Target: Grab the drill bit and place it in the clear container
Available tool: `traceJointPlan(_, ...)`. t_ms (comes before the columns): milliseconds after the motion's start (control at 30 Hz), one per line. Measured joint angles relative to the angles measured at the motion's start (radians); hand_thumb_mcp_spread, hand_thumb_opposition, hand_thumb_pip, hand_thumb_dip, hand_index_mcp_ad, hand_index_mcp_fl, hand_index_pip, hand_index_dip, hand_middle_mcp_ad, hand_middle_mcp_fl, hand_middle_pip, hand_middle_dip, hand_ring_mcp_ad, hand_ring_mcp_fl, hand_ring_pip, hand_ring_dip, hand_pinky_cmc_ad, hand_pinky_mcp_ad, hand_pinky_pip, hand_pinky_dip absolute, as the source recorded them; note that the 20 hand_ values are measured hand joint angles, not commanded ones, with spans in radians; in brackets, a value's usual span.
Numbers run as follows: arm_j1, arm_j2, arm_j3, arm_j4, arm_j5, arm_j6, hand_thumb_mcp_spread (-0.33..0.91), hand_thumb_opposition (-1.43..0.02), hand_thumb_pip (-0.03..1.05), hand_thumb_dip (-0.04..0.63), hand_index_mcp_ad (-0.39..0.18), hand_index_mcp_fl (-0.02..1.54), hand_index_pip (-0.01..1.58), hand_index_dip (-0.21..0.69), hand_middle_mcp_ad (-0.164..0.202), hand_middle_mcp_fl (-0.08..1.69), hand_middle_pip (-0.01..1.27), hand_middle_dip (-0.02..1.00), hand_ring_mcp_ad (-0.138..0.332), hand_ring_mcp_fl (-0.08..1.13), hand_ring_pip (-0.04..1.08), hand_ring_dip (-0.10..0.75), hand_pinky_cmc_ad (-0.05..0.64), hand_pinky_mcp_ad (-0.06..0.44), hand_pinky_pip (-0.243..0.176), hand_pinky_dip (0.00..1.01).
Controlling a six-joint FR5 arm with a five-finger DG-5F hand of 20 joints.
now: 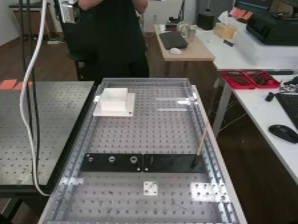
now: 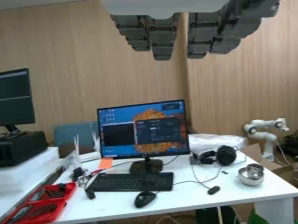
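My hand (image 2: pixel 163 37) is in the wrist view, its dark grey fingers spread and fairly straight, with nothing between them. In the high view, a thin brownish rod (image 1: pixel 202 142) leans upright at the right end of the black plates (image 1: pixel 169 163); whether it is the drill bit I cannot tell. Faint see-through edges with glints (image 1: pixel 173 109) at the bench's far right may be the clear container. Silver rings (image 1: pixel 112 159) sit in the left black plate.
A white block (image 1: pixel 114 100) on a white base stands at the bench's far left. A small white plate (image 1: pixel 151 188) lies nearer. Raised rails (image 1: pixel 214 150) edge the perforated bench. The wrist view faces a desk (image 2: pixel 199 187) with a monitor, a keyboard and a metal bowl.
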Motion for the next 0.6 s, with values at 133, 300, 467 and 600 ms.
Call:
traceJointPlan(133,0.000,-0.001,-0.003,0.000,0.002,0.002,0.01,-0.07,0.01,0.005,0.058,-0.01,0.02,0.000,0.080,0.02,0.03,0.03,0.164,0.02,0.02,-0.012,0.042,0.091,0.002,0.01)
traceJointPlan(300,-0.001,-0.004,-0.011,0.002,0.017,0.001,0.10,-0.47,0.10,0.012,0.075,-0.01,0.06,-0.003,0.086,0.02,0.12,0.03,0.162,0.03,0.09,-0.012,0.133,0.106,-0.030,0.08)
traceJointPlan(467,0.000,-0.012,-0.027,0.005,0.031,0.001,0.10,-0.57,0.10,0.012,0.101,-0.01,0.07,-0.012,0.106,0.03,0.15,0.03,0.185,0.06,0.09,-0.014,0.223,0.124,-0.065,0.12)
traceJointPlan(600,0.003,-0.020,-0.048,0.017,0.057,0.010,0.12,-0.60,0.11,0.010,0.124,0.00,0.08,-0.012,0.138,0.04,0.16,0.03,0.213,0.08,0.11,-0.014,0.271,0.155,-0.099,0.14)
